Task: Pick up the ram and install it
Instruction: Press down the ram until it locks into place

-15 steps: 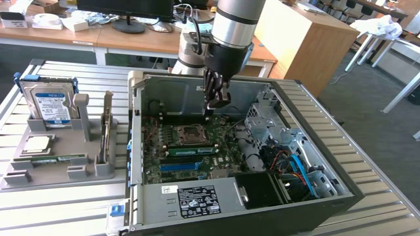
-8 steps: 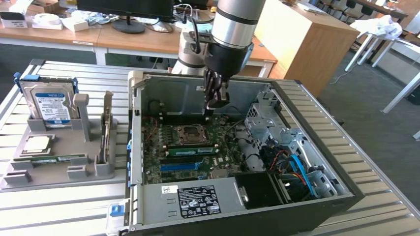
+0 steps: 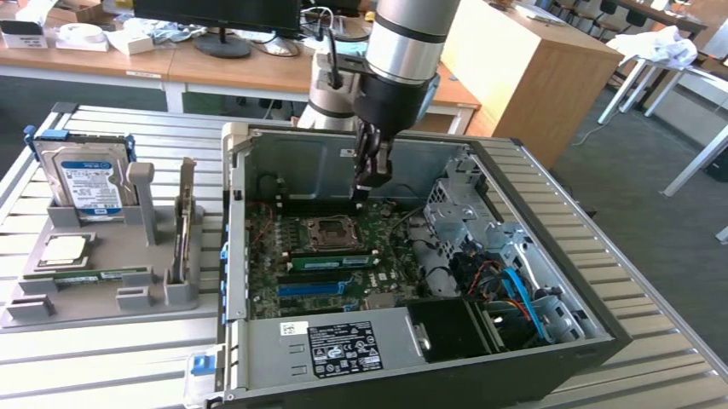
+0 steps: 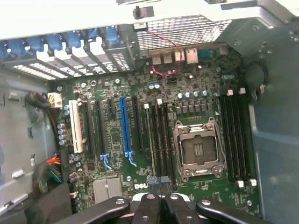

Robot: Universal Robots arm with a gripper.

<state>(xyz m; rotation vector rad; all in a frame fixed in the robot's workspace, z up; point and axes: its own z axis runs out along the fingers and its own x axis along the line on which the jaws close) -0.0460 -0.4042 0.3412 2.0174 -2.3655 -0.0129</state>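
A long green ram stick (image 3: pixel 331 260) stands on edge in a motherboard slot just in front of the empty processor socket (image 3: pixel 331 228). In the wrist view it is a thin pale line (image 4: pixel 148 140) beside the dark slots next to the socket (image 4: pixel 198 150). My gripper (image 3: pixel 361 189) hangs inside the open computer case (image 3: pixel 534 213), above the back edge of the motherboard and clear of the stick. Its dark fingertips (image 4: pixel 159 179) are pressed together with nothing between them. A second green stick (image 3: pixel 94 274) stands on edge in the grey parts holder (image 3: pixel 114 300) at the exterior view's left.
The holder also carries a blue-labelled hard drive (image 3: pixel 91 183), a square silver processor chip (image 3: pixel 65 249) and an upright card (image 3: pixel 184 226). Inside the case are a blue slot (image 3: pixel 313 288), a power supply (image 3: pixel 341 345), a drive cage (image 3: pixel 461 213) and blue cables (image 3: pixel 517 285).
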